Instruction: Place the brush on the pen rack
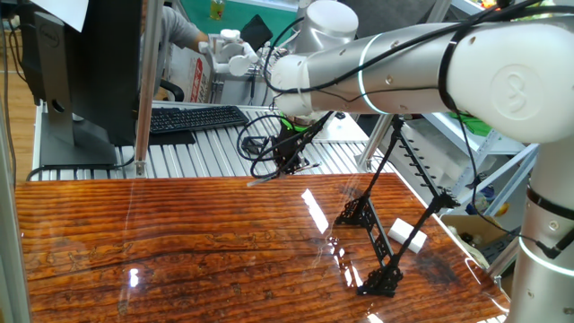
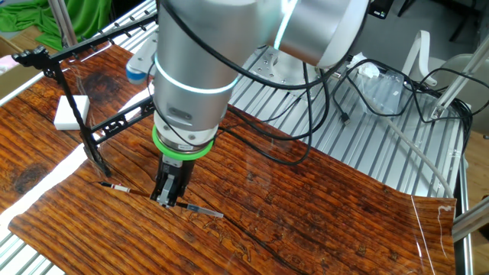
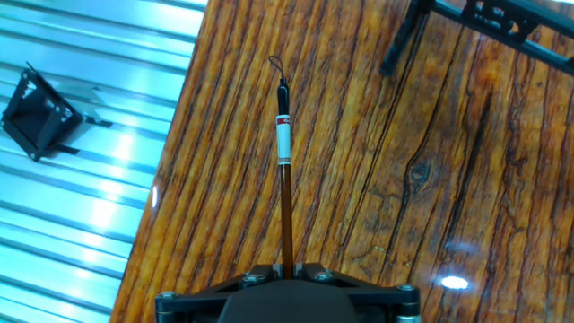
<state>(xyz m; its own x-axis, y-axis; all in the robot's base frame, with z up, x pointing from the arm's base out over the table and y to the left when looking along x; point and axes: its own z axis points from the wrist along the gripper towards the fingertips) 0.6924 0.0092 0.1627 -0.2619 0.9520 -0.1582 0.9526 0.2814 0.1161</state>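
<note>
The brush [image 3: 285,179] is a thin dark stick with a white band and a small loop at its far tip. It runs straight out from between my jaws over the wooden table. My gripper [image 3: 287,269] is shut on its stem. In the other fixed view my gripper [image 2: 170,200] stands upright, well above the wood, and the brush [image 2: 205,211] sticks out on both sides of it. The pen rack [image 1: 386,224], a long black frame of slanted rods, stands on the right of the table, apart from the gripper [image 1: 289,166]. The pen rack [image 2: 84,130] shows at the left there.
A white block [image 1: 408,231] lies by the rack's feet. A small black wire frame [image 3: 40,112] sits on the metal slats beyond the wood's edge. A keyboard [image 1: 193,117] and a monitor stand behind the table. Cables [image 2: 359,92] trail over the slats.
</note>
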